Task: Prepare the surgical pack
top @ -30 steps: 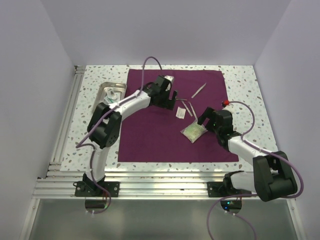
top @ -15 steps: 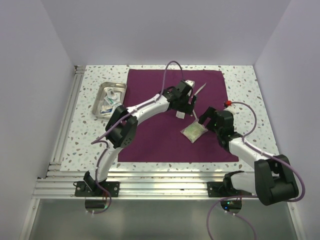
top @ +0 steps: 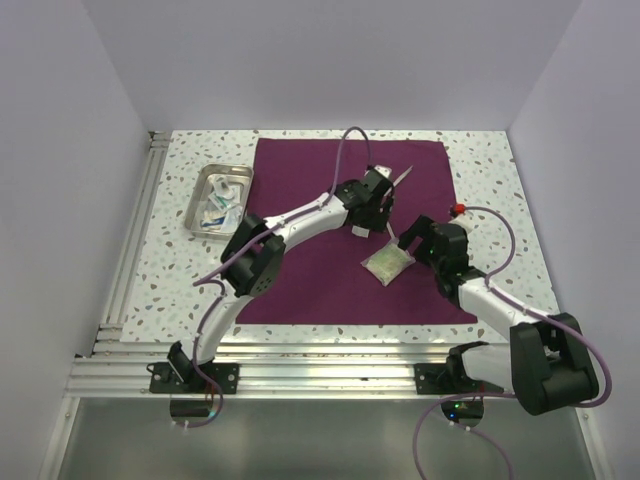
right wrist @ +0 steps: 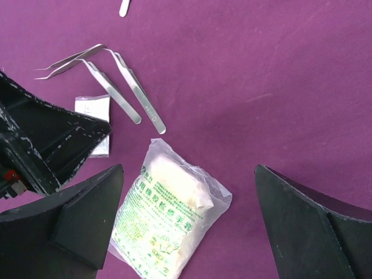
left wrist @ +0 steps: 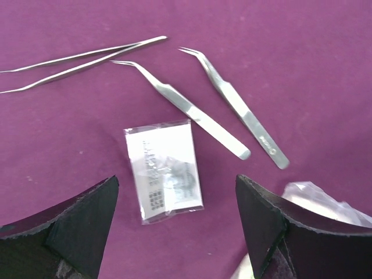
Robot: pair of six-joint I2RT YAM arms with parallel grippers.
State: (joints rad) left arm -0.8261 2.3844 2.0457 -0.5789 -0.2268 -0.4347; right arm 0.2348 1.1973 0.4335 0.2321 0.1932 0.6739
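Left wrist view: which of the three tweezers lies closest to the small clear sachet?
The middle curved-tip tweezers, passing right by the sachet's upper right corner; another curved pair lies farther right, the third curved pair up left.

**Surgical pack cloth** (left wrist: 290,52): matt purple-maroon fabric, faintly creased. **Curved tweezers** (left wrist: 186,107) and **straight tweezers** (left wrist: 81,61): smooth bare metal with a soft sheen. **Small sachet** (left wrist: 164,171): glossy clear plastic over a white printed insert. **Printed bag** (right wrist: 168,224): crinkled transparent plastic film. **Tray** (top: 199,188): shiny steel. **Table top** (top: 490,190): white with dark speckles
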